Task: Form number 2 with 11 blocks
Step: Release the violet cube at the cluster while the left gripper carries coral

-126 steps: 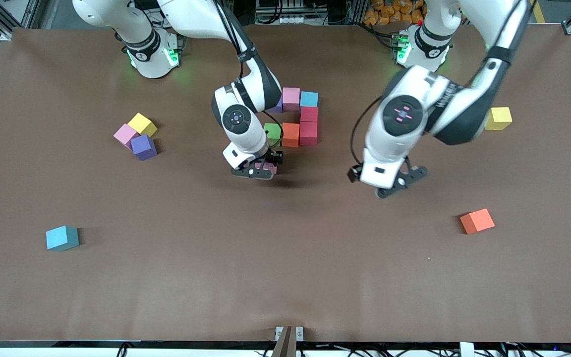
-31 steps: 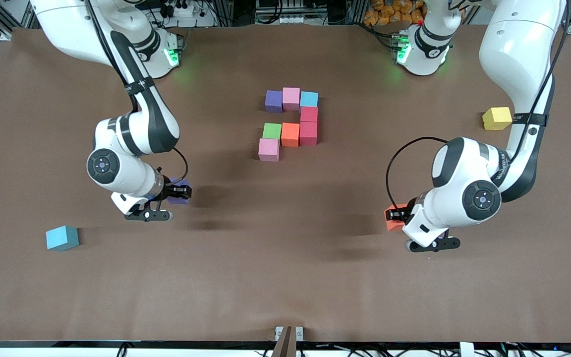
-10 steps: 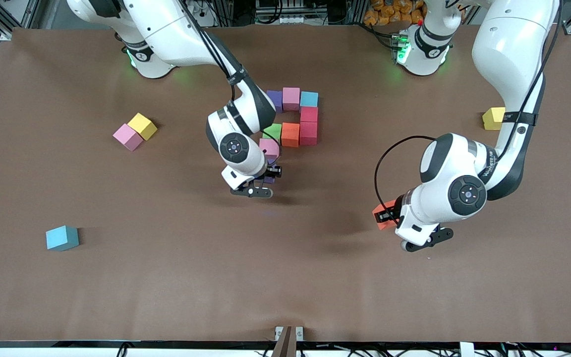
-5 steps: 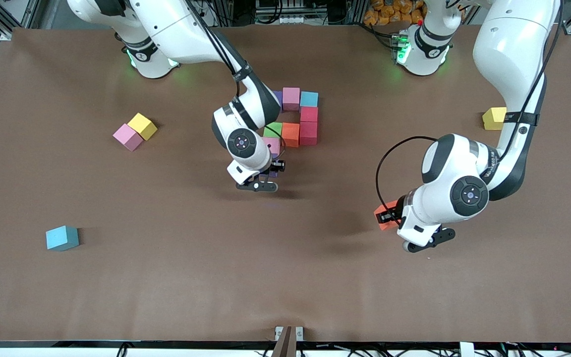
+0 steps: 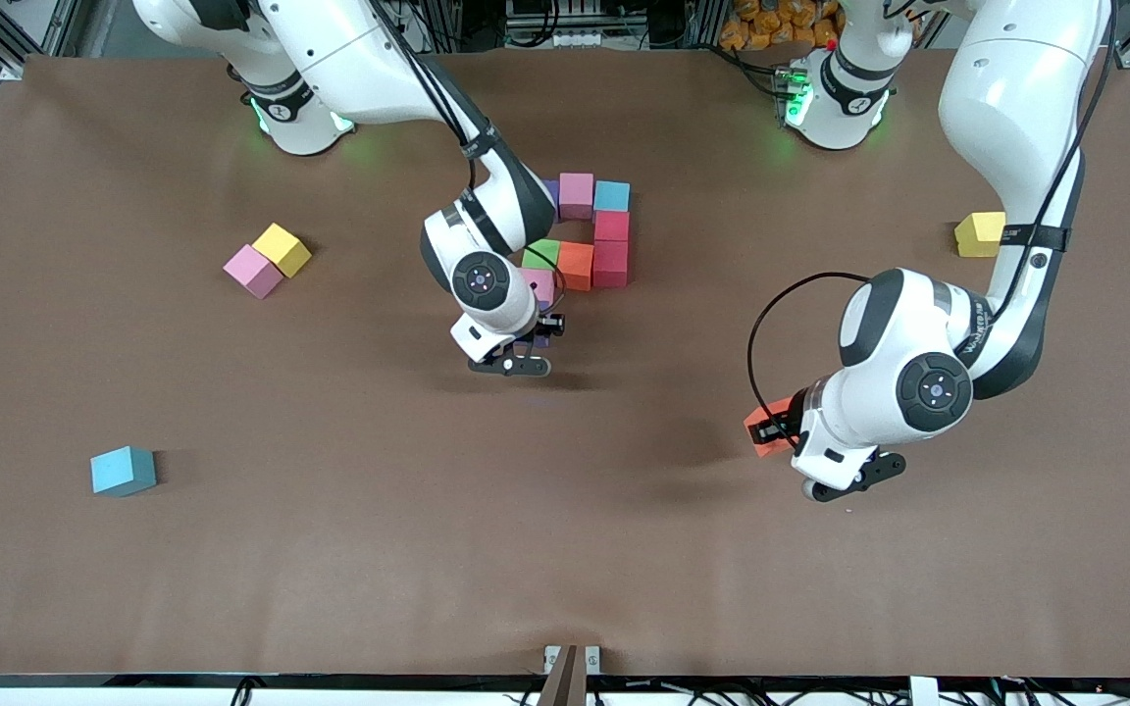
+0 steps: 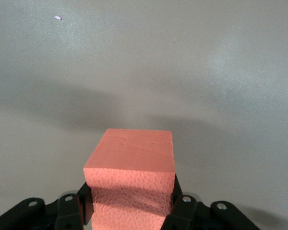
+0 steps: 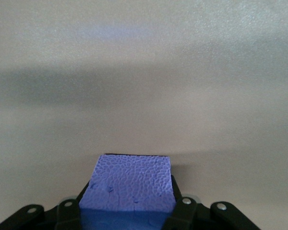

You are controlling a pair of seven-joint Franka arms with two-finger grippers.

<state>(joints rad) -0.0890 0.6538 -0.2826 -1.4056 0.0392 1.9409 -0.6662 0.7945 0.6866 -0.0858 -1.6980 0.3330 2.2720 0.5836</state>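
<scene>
The jaws of the right gripper (image 5: 538, 336) pinch a purple block (image 7: 127, 188), low over the tabletop (image 5: 330, 549) just nearer the front camera than the pink block (image 5: 538, 286) that ends the unfinished number 2 (image 5: 580, 235). That is the relation the coming move turns on: the purple block seems to sit in the next open cell, starting the bottom row, so a straight release should serve. The left gripper (image 5: 779, 431) has its jaws pinching an orange block (image 6: 129, 179), over bare tabletop well apart from the pink block toward the left arm's end, waiting.
</scene>
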